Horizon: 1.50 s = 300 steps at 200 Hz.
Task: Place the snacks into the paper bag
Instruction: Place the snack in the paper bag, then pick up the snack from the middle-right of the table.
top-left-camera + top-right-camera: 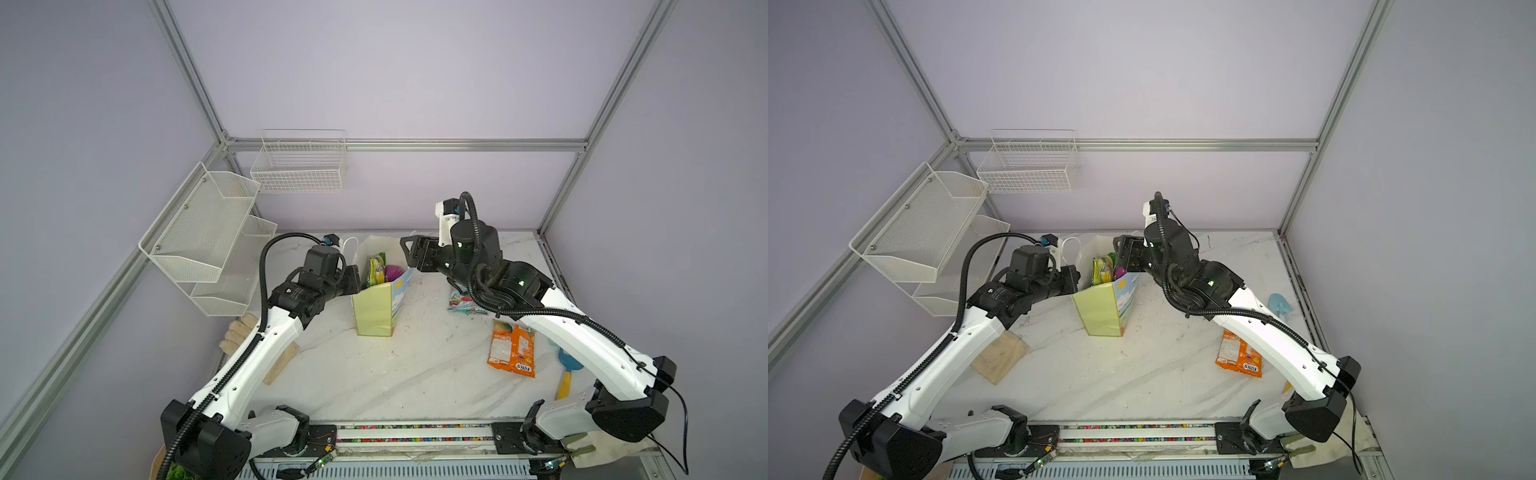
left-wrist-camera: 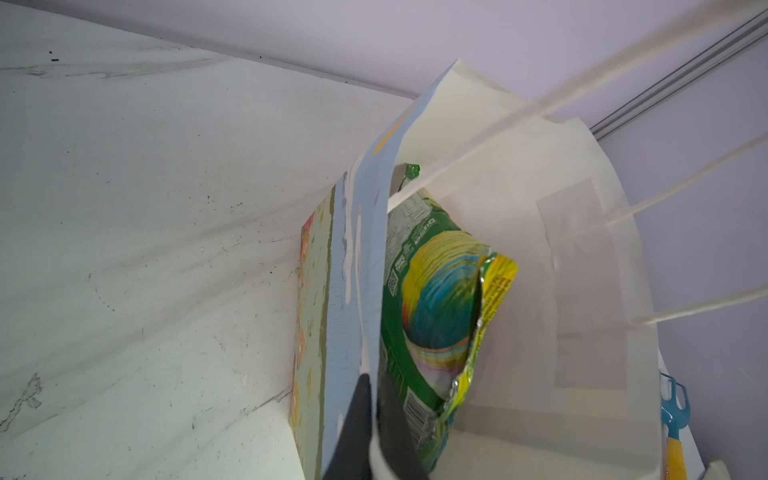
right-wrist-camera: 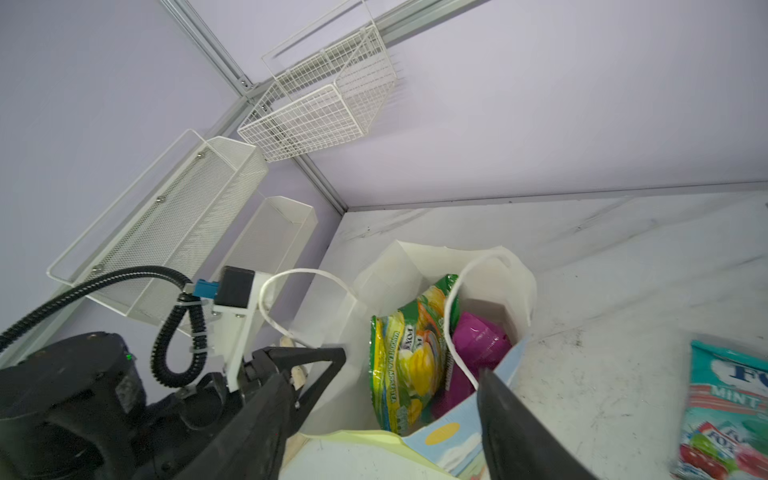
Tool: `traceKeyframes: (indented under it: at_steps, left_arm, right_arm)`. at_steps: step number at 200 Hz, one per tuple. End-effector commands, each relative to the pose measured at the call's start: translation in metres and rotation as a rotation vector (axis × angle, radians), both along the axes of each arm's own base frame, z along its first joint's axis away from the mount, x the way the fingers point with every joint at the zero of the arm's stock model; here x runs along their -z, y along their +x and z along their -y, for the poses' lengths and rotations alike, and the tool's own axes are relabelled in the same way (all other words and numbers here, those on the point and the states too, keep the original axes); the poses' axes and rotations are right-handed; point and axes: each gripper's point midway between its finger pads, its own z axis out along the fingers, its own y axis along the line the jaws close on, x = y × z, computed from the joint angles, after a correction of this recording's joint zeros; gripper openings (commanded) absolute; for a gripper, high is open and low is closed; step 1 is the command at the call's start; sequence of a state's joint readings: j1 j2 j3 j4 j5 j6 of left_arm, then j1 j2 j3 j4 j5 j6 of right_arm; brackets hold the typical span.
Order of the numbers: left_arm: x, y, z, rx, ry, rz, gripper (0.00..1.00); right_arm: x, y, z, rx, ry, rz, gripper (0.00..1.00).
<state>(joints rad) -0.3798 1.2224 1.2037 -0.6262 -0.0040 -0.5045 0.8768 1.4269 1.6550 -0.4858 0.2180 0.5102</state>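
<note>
The paper bag [image 1: 376, 316] [image 1: 1100, 311] stands upright at mid-table with its mouth open. A green packet [image 1: 376, 269] [image 3: 407, 353] [image 2: 432, 299] and a purple one [image 1: 393, 272] [image 3: 478, 345] stick up inside it. My left gripper [image 1: 353, 283] [image 2: 374, 386] is shut on the bag's wall near the rim. Over the bag's mouth, my right gripper [image 1: 409, 249] [image 3: 386, 374] is open and holds nothing. On the table to the right lie a teal FOX'S packet [image 1: 461, 301] [image 3: 727, 407], partly under the right arm, and an orange packet [image 1: 512, 349] [image 1: 1237, 353].
A blue rake with a yellow handle [image 1: 567, 368] and a light blue shovel [image 1: 1279, 305] lie near the right edge. White wire baskets [image 1: 299, 166] and mesh shelves [image 1: 208, 237] hang on the walls at back left. A glove lies under the left arm.
</note>
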Motion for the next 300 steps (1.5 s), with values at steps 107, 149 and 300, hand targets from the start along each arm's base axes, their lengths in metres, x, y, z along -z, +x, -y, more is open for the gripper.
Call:
traceKeyframes:
  at_steps: [107, 149, 300]
  left_arm:
    - [-0.011, 0.015, -0.001, -0.015, -0.022, 0.081, 0.0]
    - [-0.012, 0.014, -0.002, -0.017, -0.021, 0.084, 0.0]
    - [-0.013, 0.009, -0.006, -0.021, -0.019, 0.089, 0.0]
  right_arm:
    - [0.163, 0.051, 0.149, 0.36, -0.211, -0.306, 0.9]
    - [0.227, 0.065, 0.179, 0.398, -0.283, -0.437, 0.92]
    - [0.338, 0.113, 0.247, 0.468, -0.122, -0.632, 0.97]
